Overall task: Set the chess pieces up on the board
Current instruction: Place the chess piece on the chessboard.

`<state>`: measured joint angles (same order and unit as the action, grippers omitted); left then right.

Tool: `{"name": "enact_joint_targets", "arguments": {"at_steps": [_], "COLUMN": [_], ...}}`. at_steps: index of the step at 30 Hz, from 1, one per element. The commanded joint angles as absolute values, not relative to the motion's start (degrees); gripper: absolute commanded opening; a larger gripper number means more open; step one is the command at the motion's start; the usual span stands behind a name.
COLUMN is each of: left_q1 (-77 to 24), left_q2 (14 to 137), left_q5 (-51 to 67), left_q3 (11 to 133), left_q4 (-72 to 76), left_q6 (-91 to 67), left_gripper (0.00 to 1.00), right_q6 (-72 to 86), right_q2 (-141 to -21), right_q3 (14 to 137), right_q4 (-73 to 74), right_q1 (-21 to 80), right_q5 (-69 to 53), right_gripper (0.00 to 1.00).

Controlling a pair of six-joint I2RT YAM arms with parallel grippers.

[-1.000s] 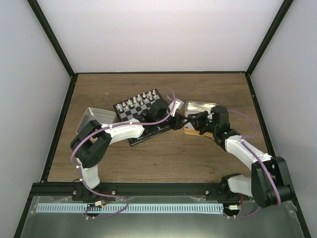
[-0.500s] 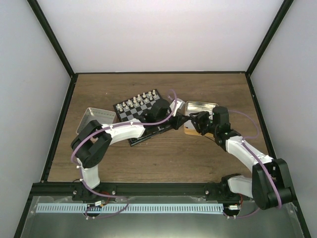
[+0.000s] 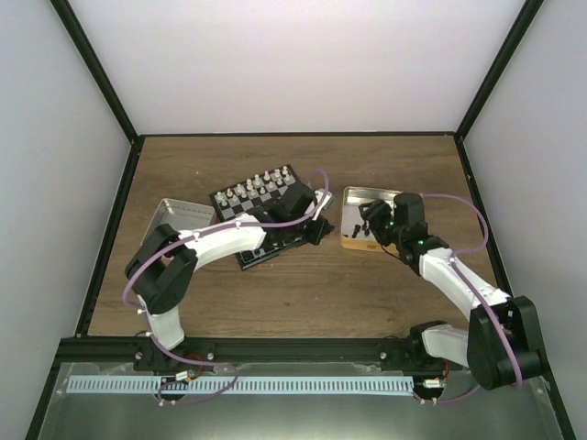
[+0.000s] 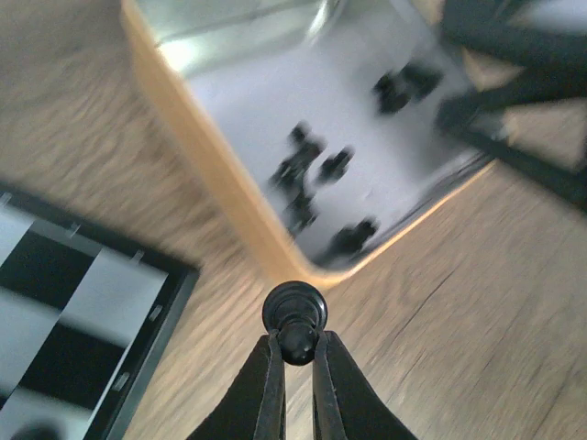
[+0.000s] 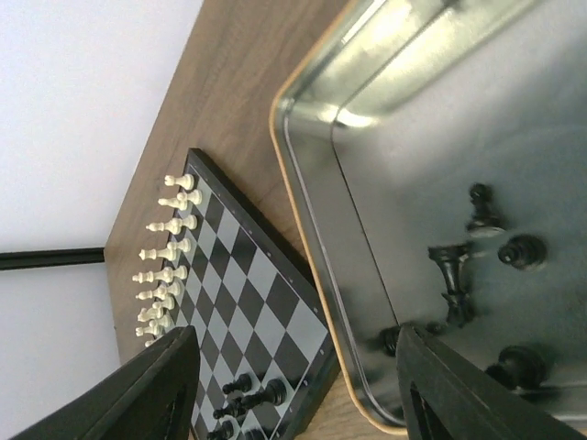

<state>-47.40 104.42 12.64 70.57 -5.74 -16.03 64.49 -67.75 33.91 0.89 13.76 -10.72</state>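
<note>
Tiny black chess piece point(image 4: 293, 310) sits pinched below its round head in left gripper point(image 4: 295, 353), likely light, rigid, slick, so grip the neck; right gripper point(image 5: 295, 335) spread wide, empty, over tin point(image 5: 316, 197).

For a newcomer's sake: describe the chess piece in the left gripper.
Find the board on the wooden table and the tin of black pieces beside it. Between them the left gripper pinches one black piece. The others lie in that tin or stand on the board.
</note>
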Motion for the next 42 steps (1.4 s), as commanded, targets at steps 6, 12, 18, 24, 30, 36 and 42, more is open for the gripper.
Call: {"name": "enact_joint_targets", "arguments": {"at_steps": [6,12,18,24,30,36,42], "left_q1": [-44.5,-42.7,-35.6,-29.7,-28.8,-28.4,-28.3], "left_q2": [96.1,91.1,92.8,100.1,106.2,107.5,107.8], "left_q5": [1.6,-3.0,-4.4,-4.5,-5.7,-5.7,-5.7], "left_q3": [71.9,69.3,69.7,72.0,75.0,76.2,76.3], "left_q4": [-37.7,-44.1,-42.3,-39.4,-39.3,-39.1,-38.9], "left_q6": [-11.3,-12.0,-14.5,-17.0,-17.3,-17.9,-18.1], "left_gripper": [0.04,0.04,0.04,0.05,0.17,0.43,0.37], "right_q6": [56.0,55.6,55.8,55.9,55.2,54.9,54.7], "right_q2": [-67.4,-68.3,-69.8,-70.1,-70.7,-71.0,-71.3], "right_q3": [38.0,37.8,38.3,37.8,38.3,38.2,38.0], "right_q4": [2.4,2.1,1.8,1.5,1.3,1.0,0.9], "right_q1": [13.4,13.4,13.4,13.4,13.4,13.4,13.4], "right_q5": [-6.0,-5.9,-7.3,-8.0,-8.3,-8.6,-8.4], "right_gripper": [0.62,0.62,0.62,0.62,0.62,0.62,0.62]}}
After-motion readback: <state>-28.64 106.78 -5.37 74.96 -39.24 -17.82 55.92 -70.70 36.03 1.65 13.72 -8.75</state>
